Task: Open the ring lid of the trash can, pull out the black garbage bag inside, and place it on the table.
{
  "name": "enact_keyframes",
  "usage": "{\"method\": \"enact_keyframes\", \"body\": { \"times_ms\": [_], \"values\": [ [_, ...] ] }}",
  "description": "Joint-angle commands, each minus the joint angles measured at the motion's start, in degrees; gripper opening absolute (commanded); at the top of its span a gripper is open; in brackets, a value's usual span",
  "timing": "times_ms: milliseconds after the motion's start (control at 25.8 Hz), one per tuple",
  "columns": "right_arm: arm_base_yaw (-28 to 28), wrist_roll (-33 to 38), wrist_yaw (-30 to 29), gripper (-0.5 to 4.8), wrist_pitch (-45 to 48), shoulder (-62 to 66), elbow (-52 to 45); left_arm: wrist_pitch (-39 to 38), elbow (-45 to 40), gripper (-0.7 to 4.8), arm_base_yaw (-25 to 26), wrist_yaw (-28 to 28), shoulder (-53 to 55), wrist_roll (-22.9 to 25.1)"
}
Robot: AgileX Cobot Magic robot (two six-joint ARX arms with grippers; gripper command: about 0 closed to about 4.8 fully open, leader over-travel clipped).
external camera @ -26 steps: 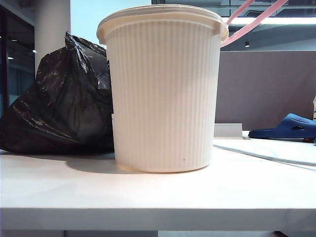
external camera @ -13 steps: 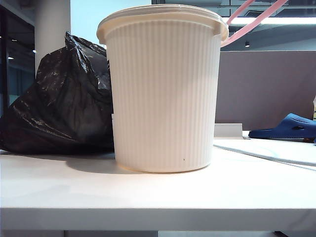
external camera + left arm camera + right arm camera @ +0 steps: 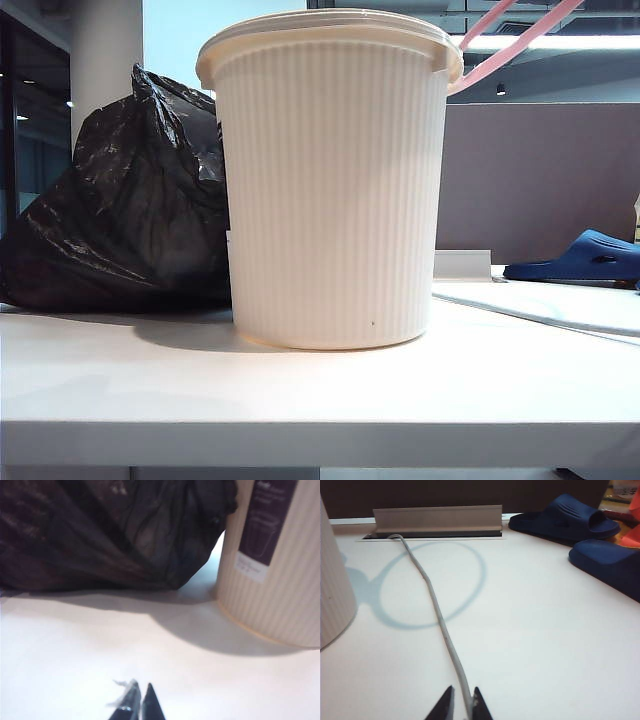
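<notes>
Now, operator, your scene reads like this:

Trash can: you have the large cream-white ribbed plastic trash can (image 3: 335,190) standing upright on the wide flat white table (image 3: 300,385); its black rectangular label (image 3: 267,517) faces your left wrist camera.

Ring lid: the thin pale pink hoop of the ring lid (image 3: 510,45) is swung up and stands tilted above the bin's right rim in your exterior view.

Garbage bag: the crinkled glossy black garbage bag (image 3: 120,215) is out of the bin and rests on the table, touching the bin's left side.

Left gripper: your left gripper (image 3: 139,702) has its dark fingertips nearly together, likely pinching something thin, low over bare tabletop. The bag lies ahead of it and well apart, the bin ahead to one side.

Right gripper: your right gripper (image 3: 461,704) has its tips only slightly apart, low over the table. A thin grey cable (image 3: 432,605) runs right up to the narrow gap; whether it is pinched, you cannot tell. The bin's wall (image 3: 332,587) sits off to one side.

Elsewhere: two dark blue slippers (image 3: 565,517) and a grey metal cable slot (image 3: 437,520) lie beyond.
</notes>
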Motion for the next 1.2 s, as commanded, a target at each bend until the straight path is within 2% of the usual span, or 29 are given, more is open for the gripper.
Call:
{"method": "enact_keyframes", "body": {
  "times_ms": [39,349,621,854,1203],
  "values": [
    [0.04,0.15,2.43,0.5,-0.15,-0.02,-0.09,-0.11,0.13,0.18,0.02,-0.5,0.0,0.52],
    [0.02,2.82,7.56,0.5,-2.34,-0.02,-0.07,-1.68,0.13,0.18,0.02,-0.68,0.0,0.94],
    [0.07,4.9,6.69,0.5,-2.64,-0.02,-0.07,-2.12,0.11,0.19,0.02,-0.7,0.0,0.74],
    [0.04,4.87,6.71,0.54,-2.54,-0.02,-0.07,-2.8,0.13,0.21,0.02,-0.28,-0.02,-3.96],
    [0.0,4.85,6.88,0.53,-2.25,-0.02,-0.07,-2.89,0.13,0.21,0.02,-0.28,-0.02,-3.98]
  ]
}}
